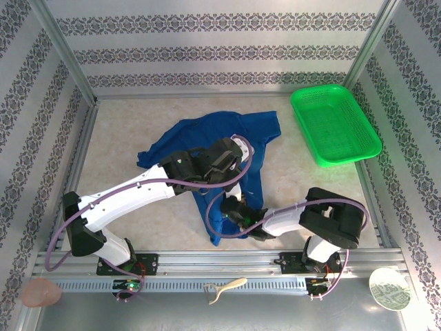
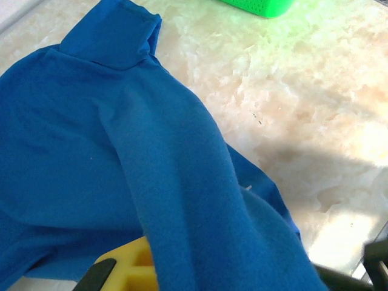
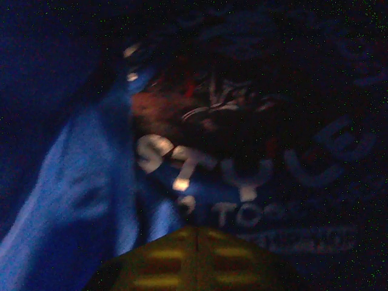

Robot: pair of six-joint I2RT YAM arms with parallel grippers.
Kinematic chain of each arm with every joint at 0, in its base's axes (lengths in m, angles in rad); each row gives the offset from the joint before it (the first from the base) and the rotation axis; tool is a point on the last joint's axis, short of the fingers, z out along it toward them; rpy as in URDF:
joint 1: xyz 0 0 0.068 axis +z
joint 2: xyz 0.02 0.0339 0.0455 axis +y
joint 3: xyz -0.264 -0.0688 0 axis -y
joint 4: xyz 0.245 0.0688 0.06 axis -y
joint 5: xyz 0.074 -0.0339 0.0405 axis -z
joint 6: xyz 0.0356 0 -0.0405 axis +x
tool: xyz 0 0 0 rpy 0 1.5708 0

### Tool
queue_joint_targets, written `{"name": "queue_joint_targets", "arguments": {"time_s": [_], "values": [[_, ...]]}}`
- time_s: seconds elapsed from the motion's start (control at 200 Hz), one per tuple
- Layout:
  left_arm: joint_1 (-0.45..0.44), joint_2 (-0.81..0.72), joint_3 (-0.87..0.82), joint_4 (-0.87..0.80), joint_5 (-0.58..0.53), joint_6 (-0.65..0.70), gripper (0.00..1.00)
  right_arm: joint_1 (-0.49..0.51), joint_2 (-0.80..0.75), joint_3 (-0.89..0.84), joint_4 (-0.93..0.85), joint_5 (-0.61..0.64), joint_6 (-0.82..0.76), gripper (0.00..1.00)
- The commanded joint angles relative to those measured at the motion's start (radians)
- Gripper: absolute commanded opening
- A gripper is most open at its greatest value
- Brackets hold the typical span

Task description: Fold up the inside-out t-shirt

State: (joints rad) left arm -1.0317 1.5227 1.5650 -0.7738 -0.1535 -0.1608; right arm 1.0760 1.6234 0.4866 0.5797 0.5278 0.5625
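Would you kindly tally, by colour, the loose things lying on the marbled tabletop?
Blue: 1, the t-shirt
Green: 1, the mesh basket
Total: 2

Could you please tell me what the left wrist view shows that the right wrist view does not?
Left wrist: the plain side of the royal-blue cotton t-shirt with a sleeve, the pale marbled table, and a corner of the green plastic mesh basket, all brightly lit. Right wrist: a dark close-up of the shirt's round chest graphic and pale lettering. Both: blue fabric, plus yellow pads on the left fingers and right fingers.
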Motion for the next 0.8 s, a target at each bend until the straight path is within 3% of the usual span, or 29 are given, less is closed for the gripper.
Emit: {"name": "queue_joint_targets", "arguments": {"time_s": [0.0,0.21,0.395,0.495,0.634,0.794], "values": [[0.012,-0.065,0.04,-0.046,0.03,-0.014,0.0,-0.103,0.015,0.047,-0.043,-0.163,0.092,0.0],[0.012,-0.106,0.047,-0.048,0.091,-0.022,0.0,-0.275,-0.034,0.066,-0.034,-0.368,0.202,0.0],[0.012,-0.127,0.036,-0.046,0.098,-0.005,0.0,-0.382,-0.076,0.038,-0.038,-0.454,0.257,0.0],[0.012,-0.123,0.034,-0.015,0.113,0.0,0.0,-0.38,-0.055,0.068,-0.063,-0.471,0.241,0.0],[0.012,-0.049,0.106,0.028,0.147,-0.003,0.0,-0.304,0.039,0.136,-0.102,-0.41,0.31,0.0],[-0.029,0.062,0.271,0.102,0.28,-0.092,0.0,-0.324,0.216,0.283,-0.141,-0.427,0.451,0.0]]}}
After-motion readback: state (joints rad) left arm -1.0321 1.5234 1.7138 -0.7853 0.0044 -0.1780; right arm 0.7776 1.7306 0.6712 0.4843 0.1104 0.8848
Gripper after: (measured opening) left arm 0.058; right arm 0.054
